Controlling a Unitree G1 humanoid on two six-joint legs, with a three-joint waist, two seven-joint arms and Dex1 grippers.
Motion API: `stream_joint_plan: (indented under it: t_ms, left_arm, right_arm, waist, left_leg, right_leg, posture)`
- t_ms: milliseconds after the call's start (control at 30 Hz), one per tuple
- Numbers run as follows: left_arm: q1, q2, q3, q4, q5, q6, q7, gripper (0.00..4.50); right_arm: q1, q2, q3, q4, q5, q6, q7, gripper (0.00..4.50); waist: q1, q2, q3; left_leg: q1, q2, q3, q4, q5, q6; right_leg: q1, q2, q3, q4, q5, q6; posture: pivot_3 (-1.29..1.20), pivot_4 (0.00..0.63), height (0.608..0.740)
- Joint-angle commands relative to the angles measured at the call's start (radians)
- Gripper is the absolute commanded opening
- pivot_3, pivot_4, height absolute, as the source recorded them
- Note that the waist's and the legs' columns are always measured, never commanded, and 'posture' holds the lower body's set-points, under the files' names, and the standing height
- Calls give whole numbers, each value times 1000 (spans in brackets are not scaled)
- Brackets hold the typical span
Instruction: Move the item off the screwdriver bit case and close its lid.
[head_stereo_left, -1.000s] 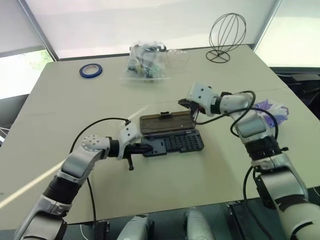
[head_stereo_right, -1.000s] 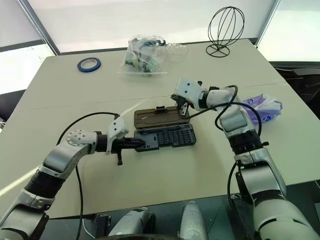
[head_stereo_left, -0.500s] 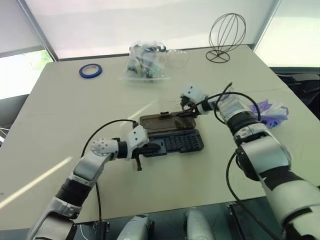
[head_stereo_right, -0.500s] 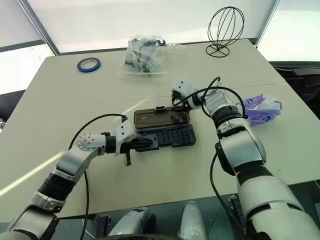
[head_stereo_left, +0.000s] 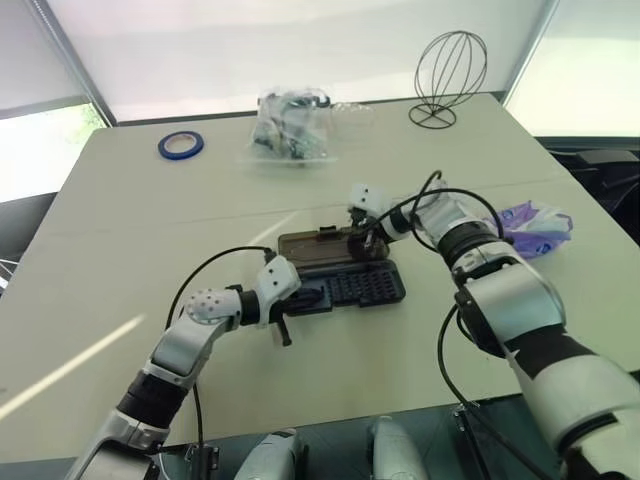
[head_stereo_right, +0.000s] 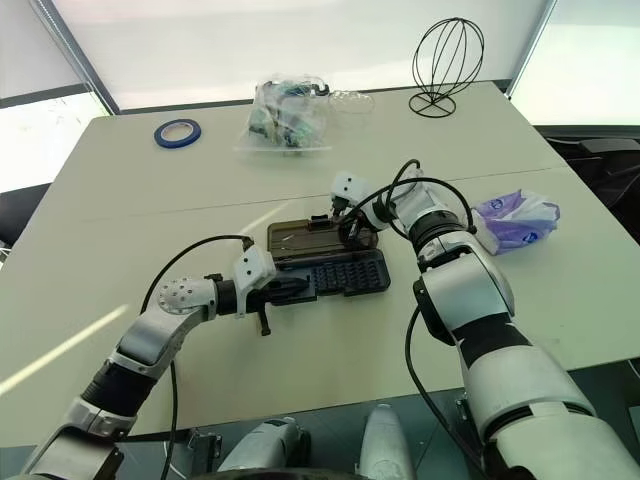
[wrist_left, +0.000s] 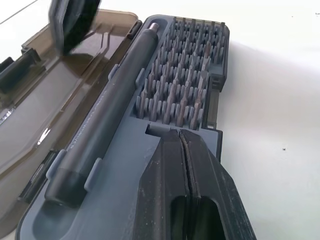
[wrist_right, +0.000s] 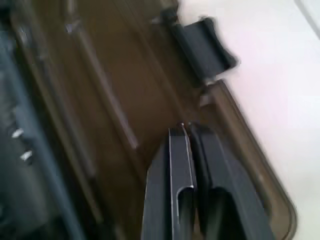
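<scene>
The screwdriver bit case (head_stereo_left: 352, 288) lies open in the middle of the table, showing rows of bits (wrist_left: 185, 80) and a dark driver handle (wrist_left: 105, 110). Its brown translucent lid (head_stereo_left: 315, 248) lies flat on the far side, latch tab (wrist_right: 205, 47) at the outer edge. My left gripper (wrist_left: 180, 134) is shut, with its tips on the case's left end. My right gripper (wrist_right: 187, 129) is shut and pointing down, its tips over the right part of the lid. The item, a purple-and-white packet (head_stereo_right: 515, 220), lies on the table to the right, apart from the case.
A clear bag of small parts (head_stereo_left: 290, 125) and a blue tape roll (head_stereo_left: 181, 144) sit at the far side. A black wire ornament (head_stereo_left: 450, 75) stands at the far right corner. The table's right edge runs just past the packet.
My right gripper has tipped downward and sunk from above the lid's far right corner onto the lid, a little to the left. The left gripper has stayed at the case's left end.
</scene>
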Motion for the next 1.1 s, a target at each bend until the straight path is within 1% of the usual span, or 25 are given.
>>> stream_joint_plan:
  t_ms: [33,100,167,233,300,333,367,400,433,533,667,767,900,1000,1100]
  left_arm:
    - [28,16,3,-8,22,25,13,0]
    - [36,22,12,-21,17,31,16,0]
    - [43,23,32,-43,-3,50,22,0]
    - [51,30,58,-80,-39,89,15,0]
    - [62,54,79,-131,-83,124,-21,0]
    - [64,66,88,-155,-104,143,-35,0]
    - [58,83,116,-194,-147,187,-47,0]
    - [51,100,144,-229,-189,230,-58,0]
    - [38,123,182,-266,-244,282,-69,0]
    - [-3,187,272,-319,-351,393,-82,0]
    - [-47,261,369,-331,-444,487,-87,0]
    - [-58,292,426,-307,-465,501,-70,0]
    - [-28,316,447,-306,-444,490,-47,0]
    - [23,317,467,-344,-453,495,-16,0]
    - [71,313,486,-388,-466,503,19,0]
  right_arm:
    - [85,7,57,39,-61,-82,48,62]
    - [76,13,35,38,-51,-97,-22,62]
    - [44,19,-14,36,-15,-96,-97,577]
    - [9,11,-41,27,12,-97,-36,1381]
    - [-23,3,-57,16,22,-98,-15,2338]
    - [-36,1,-64,13,27,-93,-5,2901]
    - [-57,-3,-76,8,35,-84,-3,3362]
    - [-73,-6,-84,5,42,-75,-1,3961]
    - [-87,-9,-91,6,46,-64,0,4357]
    - [-105,-8,-105,21,44,-26,-42,4357]
    - [-106,1,-133,47,53,47,-107,4357]
    - [-97,10,-157,65,67,112,-125,4357]
    - [-63,11,-149,76,48,135,-136,4357]
    - [-34,13,-150,83,41,140,-160,3565]
    - [-15,14,-148,87,29,131,-188,2212]
  waist:
    - [-2,0,-1]
    - [-5,1,-3]
    - [-8,1,-3]
    - [-9,2,-3]
    - [-10,4,-1]
    - [-10,4,-1]
    - [-11,4,0]
    - [-13,5,1]
    - [-15,5,1]
    - [-15,5,3]
    - [-15,5,4]
    - [-16,6,6]
    - [-22,6,7]
    - [-31,6,7]
    - [-36,6,7]
  left_leg:
    - [3,0,0,-1,0,0]
    - [7,0,0,-3,-1,0]
    - [9,1,0,-4,-1,0]
    - [8,1,0,-4,-1,0]
    - [6,1,0,-3,-1,0]
    - [4,1,0,-3,-1,0]
    - [3,1,0,-3,-1,0]
    - [-2,1,0,-3,-1,0]
    - [-10,1,0,0,-1,0]
    - [-11,1,0,1,-1,0]
    - [-10,1,0,0,-1,0]
    - [-11,1,0,0,-1,0]
    - [-11,1,0,-1,-1,0]
    - [-10,1,0,-1,-1,0]
    - [-10,1,0,-2,-1,0]
  right_leg:
    - [2,0,0,0,0,0]
    - [6,0,0,0,0,0]
    - [6,1,0,0,0,0]
    - [6,1,1,0,0,0]
    - [4,1,1,0,0,0]
    - [2,1,1,0,0,0]
    - [0,1,1,0,0,0]
    - [-4,1,1,1,0,0]
    - [-11,1,1,2,0,0]
    - [-12,1,1,2,0,0]
    - [-12,1,1,2,0,0]
    - [-12,1,1,2,0,0]
    - [-12,1,1,2,0,0]
    - [-12,1,1,2,0,0]
    - [-11,1,1,2,0,0]
  posture:
    - [0,150,740]
    - [0,150,740]
    - [0,150,740]
    - [0,150,740]
    - [0,150,740]
    - [0,150,740]
    - [0,150,740]
    - [0,150,740]
    - [0,150,740]
    - [0,150,740]
    - [0,150,740]
    - [0,150,740]
    - [0,150,740]
    - [0,150,740]
    - [0,150,740]
